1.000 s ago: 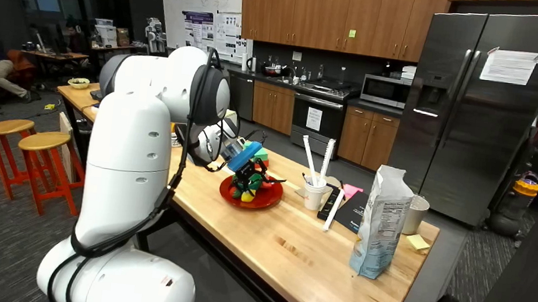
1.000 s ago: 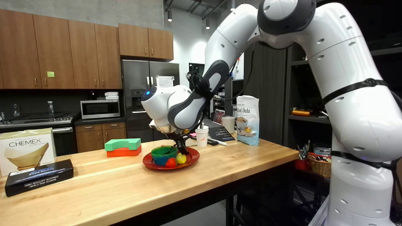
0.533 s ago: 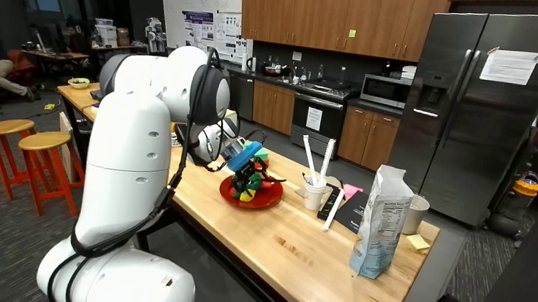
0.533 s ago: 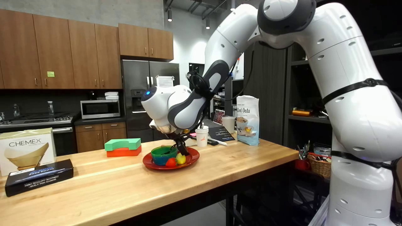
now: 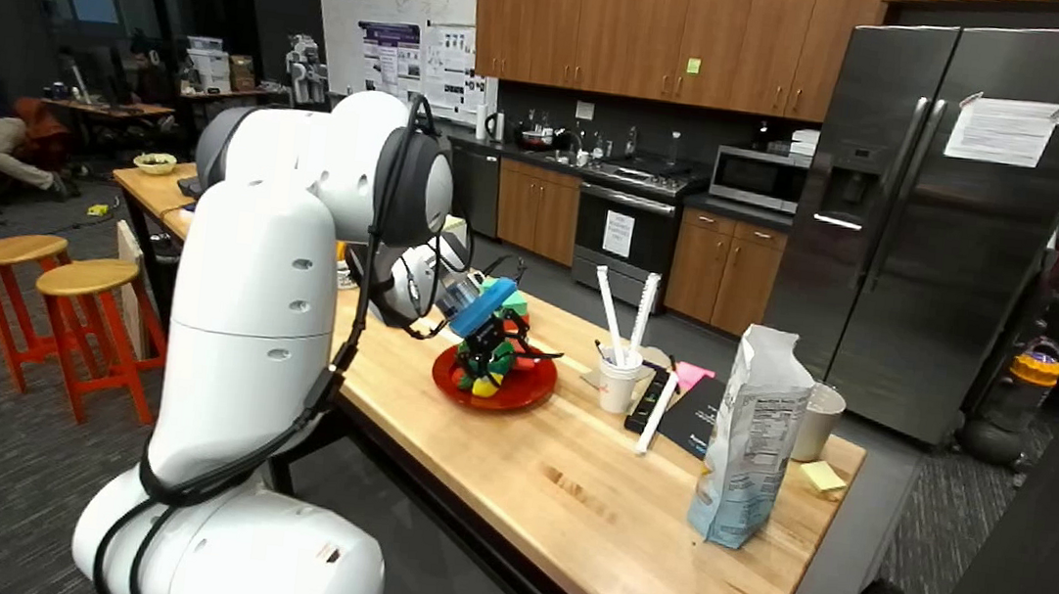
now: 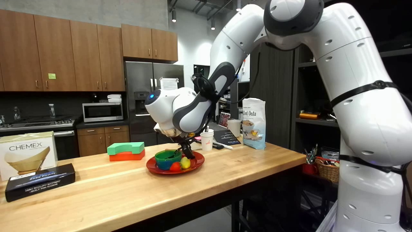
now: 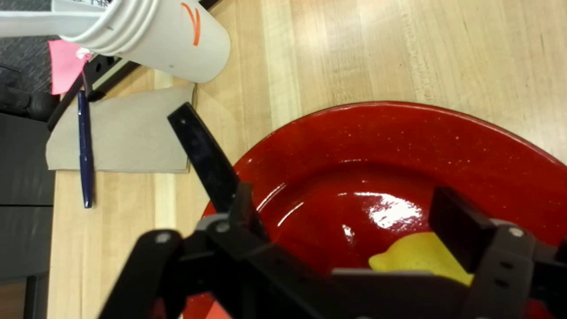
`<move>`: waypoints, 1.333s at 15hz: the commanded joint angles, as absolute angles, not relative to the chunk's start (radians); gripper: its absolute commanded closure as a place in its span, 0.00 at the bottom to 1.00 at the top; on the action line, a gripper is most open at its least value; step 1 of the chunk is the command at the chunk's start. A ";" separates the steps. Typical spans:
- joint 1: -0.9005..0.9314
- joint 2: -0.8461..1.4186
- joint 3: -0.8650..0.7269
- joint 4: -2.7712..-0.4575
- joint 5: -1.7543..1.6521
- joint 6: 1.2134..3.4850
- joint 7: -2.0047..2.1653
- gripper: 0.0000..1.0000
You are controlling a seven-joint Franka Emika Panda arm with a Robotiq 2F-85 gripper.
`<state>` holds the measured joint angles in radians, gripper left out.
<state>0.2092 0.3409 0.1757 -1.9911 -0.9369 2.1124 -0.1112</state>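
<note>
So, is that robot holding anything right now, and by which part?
Nothing seems held: the gripper is open over the red plate. A black handle pokes out beside one finger, outside the gap; whether they touch, I can't tell.

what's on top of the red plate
On the red plate: a blue-green bowl, a yellow lemon-shaped piece, a red piece, and another reddish shape, partly in view. The tool and bowl hide parts of the plate, so anything under or behind them cannot be seen.
</note>
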 commanded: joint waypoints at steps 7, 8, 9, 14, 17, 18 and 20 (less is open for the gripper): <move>0.212 0.341 0.173 -1.989 -0.936 2.110 -0.112 0.00; 0.212 0.341 0.173 -1.989 -0.936 2.110 -0.112 0.00; 0.212 0.341 0.173 -1.989 -0.936 2.110 -0.112 0.00; 0.203 0.337 0.176 -2.001 -0.940 2.165 -0.136 0.00; 0.204 0.338 0.173 -2.004 -0.950 2.182 -0.167 0.00; 0.207 0.339 0.172 -2.002 -0.952 2.171 -0.174 0.00; 0.214 0.341 0.168 -1.998 -0.962 2.141 -0.177 0.00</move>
<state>0.2092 0.3494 0.1765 -1.9920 -0.9402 2.1606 -0.1552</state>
